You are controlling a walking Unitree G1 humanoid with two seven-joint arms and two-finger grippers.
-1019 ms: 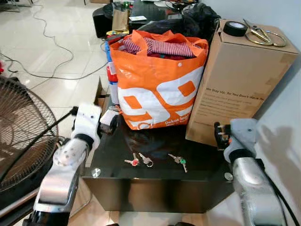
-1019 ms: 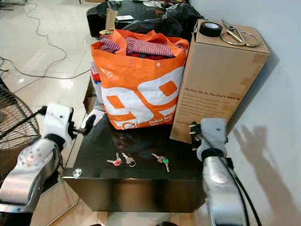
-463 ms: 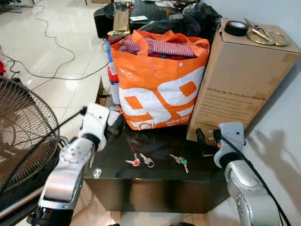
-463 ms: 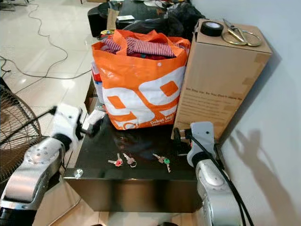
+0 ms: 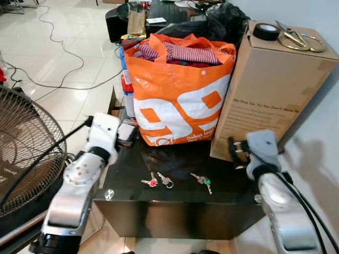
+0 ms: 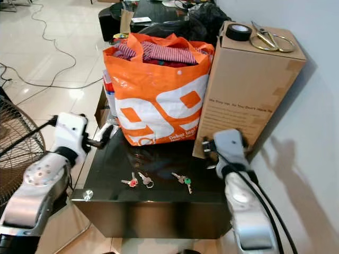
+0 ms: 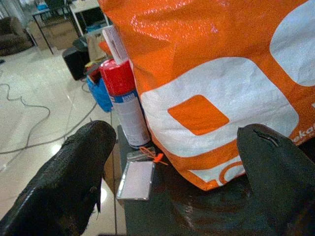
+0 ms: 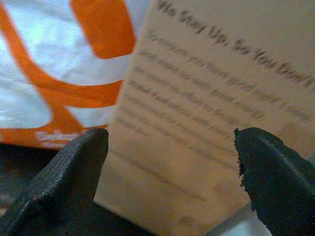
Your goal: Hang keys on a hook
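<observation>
The left gripper (image 7: 177,162) has its two black fingers spread wide apart and holds nothing. It hangs over the left back corner of the shiny black table (image 5: 180,203), close to the big orange and white plastic bag (image 5: 180,103). Between its fingers you can see a red and white spray can (image 7: 125,101) and a small flat white card (image 7: 136,180) lying at the table's edge.

The right gripper (image 8: 172,162) is also spread open and empty. It is at the right side of the table, pointing at the tall brown cardboard box (image 5: 273,90) with dark writing on it.

Three little bunches of keys lie flat near the table's front edge, between the two arms. One bunch has a red tag (image 5: 152,182). Another has a green tag (image 5: 206,182). Neither gripper touches them.

A black roll of tape (image 5: 265,32) and gold scissors (image 5: 296,38) rest on top of the box. Striped clothes (image 5: 185,53) fill the bag. A round wire fan (image 5: 24,153) stands on the floor to the left.
</observation>
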